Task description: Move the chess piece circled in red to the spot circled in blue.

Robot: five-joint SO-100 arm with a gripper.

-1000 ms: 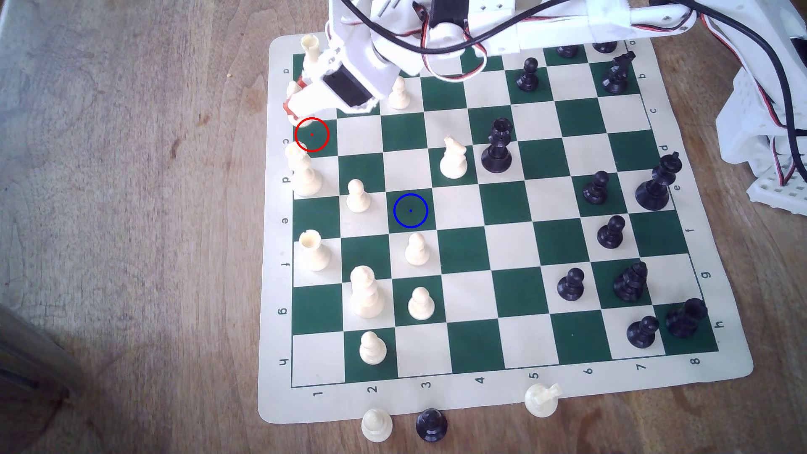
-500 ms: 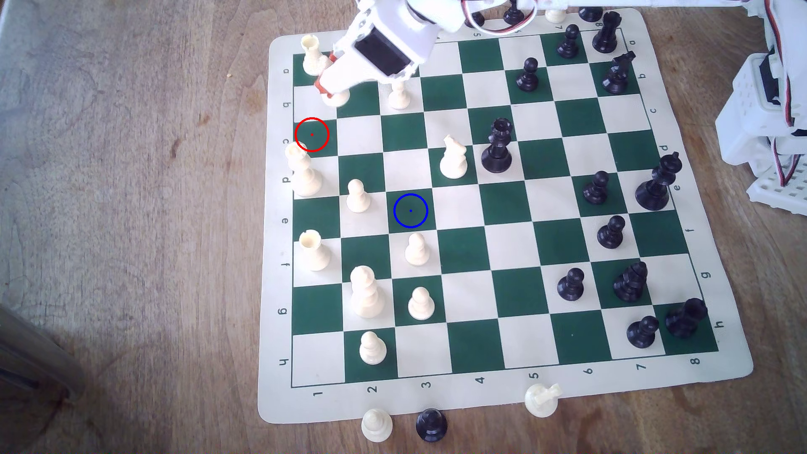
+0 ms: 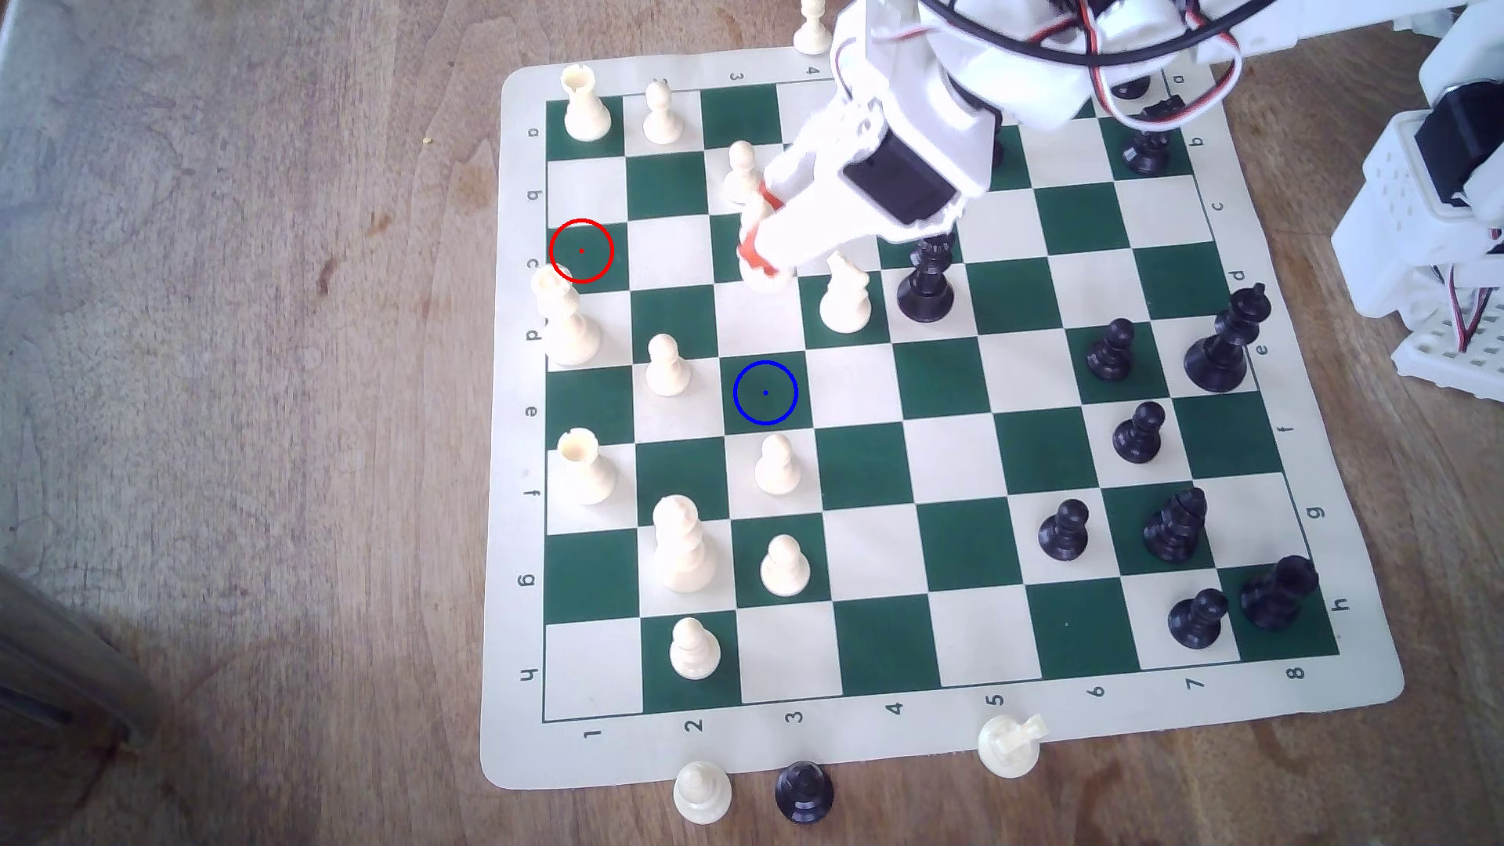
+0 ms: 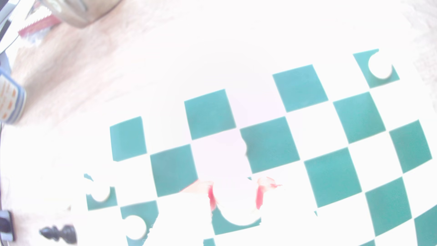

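The cream-white chess piece (image 3: 766, 278) hangs in my gripper (image 3: 758, 246), which is shut on it. Only its round base shows below the red finger pads (image 3: 755, 253). It is held above the board near the third file, about two squares back from the spot circled in blue (image 3: 765, 393), a bare dark green square. The red ring (image 3: 581, 250) at the exterior view's left edge of the board has no piece in it. In the washed-out wrist view, the gripper (image 4: 235, 196) has the piece's round base (image 4: 238, 216) between its red pads (image 4: 212, 197).
Close to the held piece stand a cream pawn (image 3: 742, 168), the cream knight (image 3: 845, 298) and a tall black piece (image 3: 925, 285). Cream pawns (image 3: 667, 368) (image 3: 777, 465) flank the blue-ringed square. Captured pieces (image 3: 804, 791) lie off the board's front edge.
My gripper rose from the red-ringed square with the piece, swung toward the back of the board, then travelled to the exterior view's right to the third file.
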